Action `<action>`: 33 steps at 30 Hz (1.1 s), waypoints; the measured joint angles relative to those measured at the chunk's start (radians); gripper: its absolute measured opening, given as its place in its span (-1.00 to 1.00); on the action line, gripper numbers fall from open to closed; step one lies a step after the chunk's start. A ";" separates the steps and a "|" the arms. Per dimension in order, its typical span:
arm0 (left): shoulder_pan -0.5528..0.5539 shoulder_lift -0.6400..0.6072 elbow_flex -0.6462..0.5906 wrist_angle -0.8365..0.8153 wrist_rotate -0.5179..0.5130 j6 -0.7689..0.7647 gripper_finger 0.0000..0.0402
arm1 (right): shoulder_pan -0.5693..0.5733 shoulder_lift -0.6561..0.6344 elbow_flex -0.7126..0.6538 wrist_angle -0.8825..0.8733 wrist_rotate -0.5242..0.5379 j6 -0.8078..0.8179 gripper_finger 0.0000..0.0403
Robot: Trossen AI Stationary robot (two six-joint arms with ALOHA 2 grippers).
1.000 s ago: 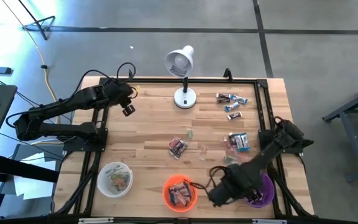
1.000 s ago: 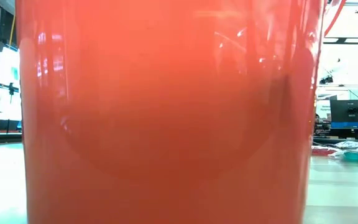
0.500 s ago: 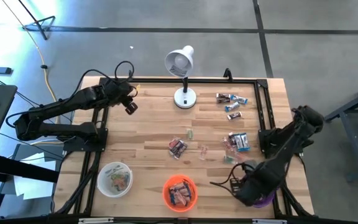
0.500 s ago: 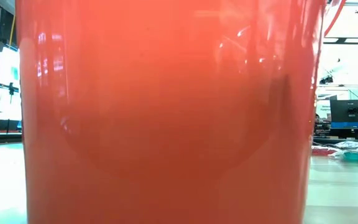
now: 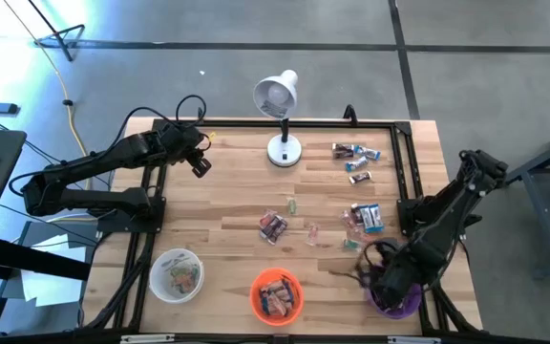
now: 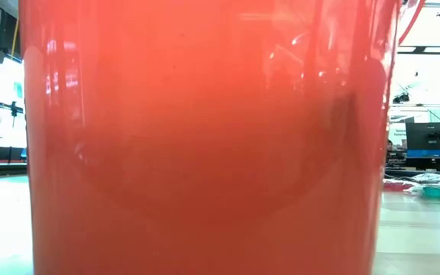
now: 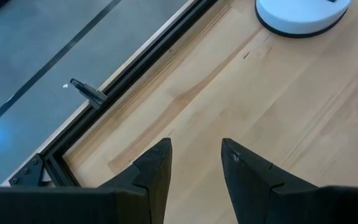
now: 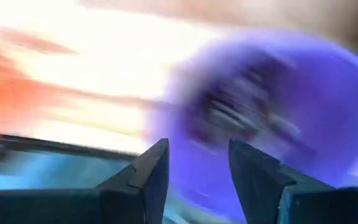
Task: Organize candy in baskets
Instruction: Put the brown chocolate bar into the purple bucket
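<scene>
The right gripper [image 8: 194, 165], fingers apart, hovers over the purple basket [image 8: 278, 124], whose blurred contents may be candy.

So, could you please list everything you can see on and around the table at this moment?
Table: one, light wood, dark frame around it.
Desk lamp: one, white, far edge, middle.
White basket: one, near edge, left; candy inside.
Orange basket: one, near edge, middle; candy inside; fills the low view.
Purple basket: one, near right corner, partly under the right arm.
Loose candy: cluster at far right; blue-wrapped group at right; dark red pieces mid-table; a few small ones beside them.
Left gripper: open, empty, over bare wood at the far left.
Right gripper: fingers apart, nothing between them, above the purple basket.
</scene>
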 joint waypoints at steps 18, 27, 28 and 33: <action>0.000 0.000 0.000 -0.027 0.005 0.082 -0.36 | -0.566 0.244 0.000 0.374 0.327 -0.630 -0.30; 0.001 0.000 0.000 -0.076 0.006 0.205 -0.36 | -0.687 0.462 0.000 0.850 0.203 -0.712 -0.30; 0.001 0.000 0.000 -0.077 0.006 0.222 -0.36 | -0.690 0.479 0.000 0.891 0.202 -0.711 -0.30; 0.002 0.000 0.000 -0.076 0.006 0.300 -0.36 | -0.688 0.529 0.000 0.912 0.173 -0.637 -0.31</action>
